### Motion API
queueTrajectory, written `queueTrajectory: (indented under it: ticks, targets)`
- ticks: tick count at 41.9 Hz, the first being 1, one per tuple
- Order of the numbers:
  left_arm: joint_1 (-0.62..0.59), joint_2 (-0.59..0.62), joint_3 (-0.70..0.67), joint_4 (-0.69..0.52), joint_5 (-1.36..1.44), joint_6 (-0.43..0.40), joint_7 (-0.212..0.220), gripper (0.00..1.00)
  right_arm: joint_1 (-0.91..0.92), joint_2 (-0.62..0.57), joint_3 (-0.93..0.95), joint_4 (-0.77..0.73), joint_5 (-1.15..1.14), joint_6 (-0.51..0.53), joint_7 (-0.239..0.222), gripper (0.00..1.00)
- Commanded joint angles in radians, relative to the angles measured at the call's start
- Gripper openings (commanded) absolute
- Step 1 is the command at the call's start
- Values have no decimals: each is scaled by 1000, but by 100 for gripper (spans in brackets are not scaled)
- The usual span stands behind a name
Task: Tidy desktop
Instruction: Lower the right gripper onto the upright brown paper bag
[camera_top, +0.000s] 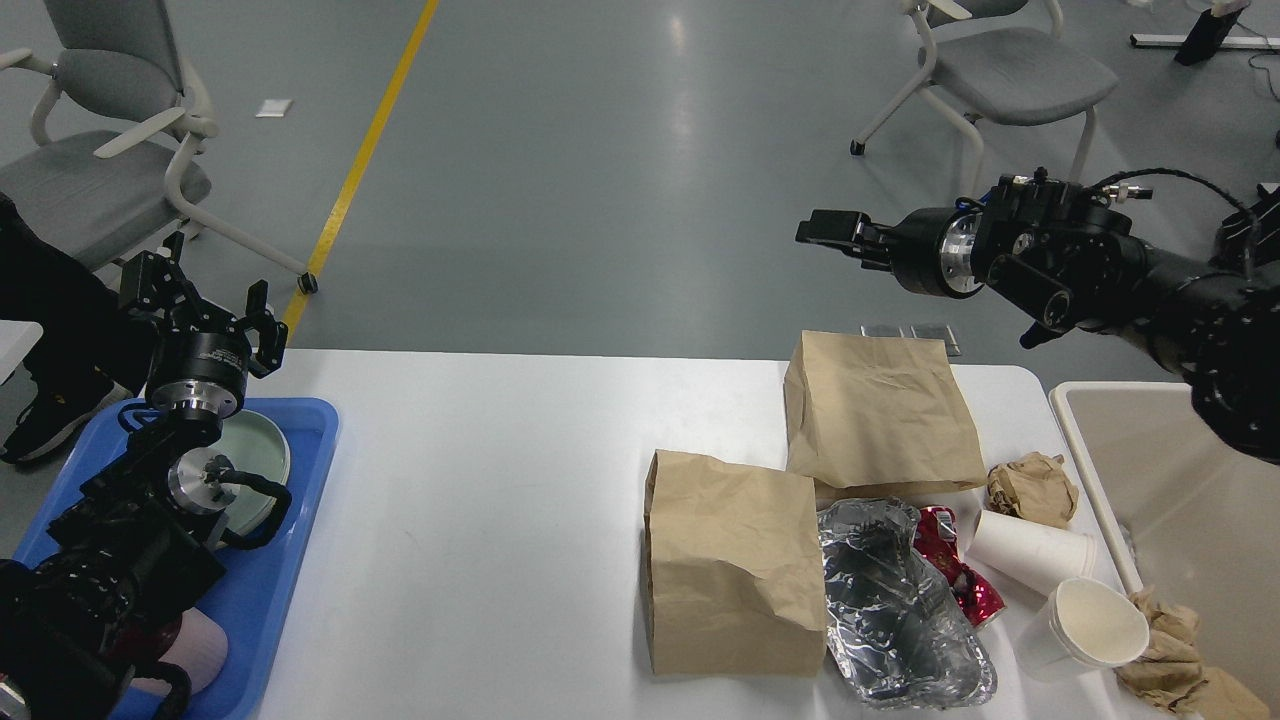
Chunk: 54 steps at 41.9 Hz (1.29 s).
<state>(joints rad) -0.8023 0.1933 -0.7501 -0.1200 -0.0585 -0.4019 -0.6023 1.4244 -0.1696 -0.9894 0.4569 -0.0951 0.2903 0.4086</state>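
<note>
The white desktop (480, 520) holds two brown paper bags lying flat, one near the middle front (735, 560) and one behind it (880, 410). A crumpled foil sheet (900, 610), a red wrapper (955, 575), two white paper cups (1030, 550) (1090, 625) and crumpled brown paper (1035, 487) lie to their right. My left gripper (200, 300) is open and empty above the blue tray's far end. My right gripper (830, 228) points left, high above the far table edge behind the rear bag; its fingers are seen side-on and nothing shows in it.
A blue tray (290, 560) at the left edge holds a pale green plate (258, 455) and a pinkish object (200, 650). A beige bin (1180, 470) stands at the right edge, with more crumpled brown paper (1170, 660) beside it. Chairs stand on the floor beyond.
</note>
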Motion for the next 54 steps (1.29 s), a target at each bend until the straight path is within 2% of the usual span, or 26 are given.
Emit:
queueTrajectory:
  ticks: [1,6,7,13,19,24,27,29,34,35,42,45,54]
  targets:
    - [0,0,0,0,0,0,-1,97,94,22,-149,173,2,62,1,100]
    - [0,0,0,0,0,0,-1,97,179,59,-218,262,3,199,1,100]
    - [0,0,0,0,0,0,1,97,194,87,-235,272,3,261,1,100]
    - [0,0,0,0,0,0,-1,97,273,153,-261,284,6,429,3,100]
    - [0,0,0,0,0,0,-1,97,317,209,-324,301,-3,464,1,100]
    - [0,0,0,0,0,0,-1,97,413,324,-510,312,0,535,-4,100]
    - [0,0,0,0,0,0,-1,97,456,369,-564,312,-2,541,-11,100]
    - [0,0,0,0,0,0,-1,97,459,374,-578,307,-5,541,-36,100]
    - [0,0,0,0,0,0,-1,97,420,364,-569,264,5,514,-140,100]
    - [0,0,0,0,0,0,-1,97,362,363,-559,212,8,506,-181,100]
    - [0,0,0,0,0,0,-1,97,91,357,-542,2,26,500,-290,100]
    - [0,0,0,0,0,0,-1,97,22,349,-529,-49,80,487,-312,100]
    - [0,0,0,0,0,0,1,97,-68,282,-457,-81,232,346,-317,100]
